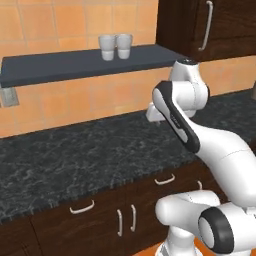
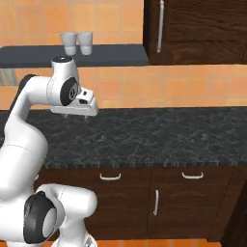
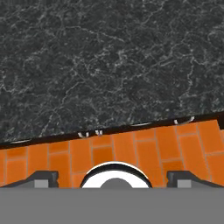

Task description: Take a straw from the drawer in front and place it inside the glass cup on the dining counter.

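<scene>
The white arm is bent up over the black speckled counter. Its gripper hangs high above the stone and points down at it. It holds nothing. In the hand view the two dark fingertips sit far out to the left and right, so the fingers are spread wide, with bare black stone, orange floor tiles and part of the robot's base between them.

The drawers are below the counter edge, in the dark brown cabinet front. Each one has a short silver bar handle. From the left base view I can see one drawer further left and one drawer handle close beside the robot's body. From the right base view two short handles show, one at and one at. All the drawers look shut, so the straw could be inside one, but I cannot tell which. The gripper is up above the counter top, well apart from those handles, which lie lower and nearer to the robot's base.

Under the drawers are cabinet doors with upright silver handles.

On the wall behind there is a dark shelf with two white cups standing side by side, touching or nearly so. To the right hangs a tall dark cabinet with a long silver handle. The wall itself is orange tile.
</scene>
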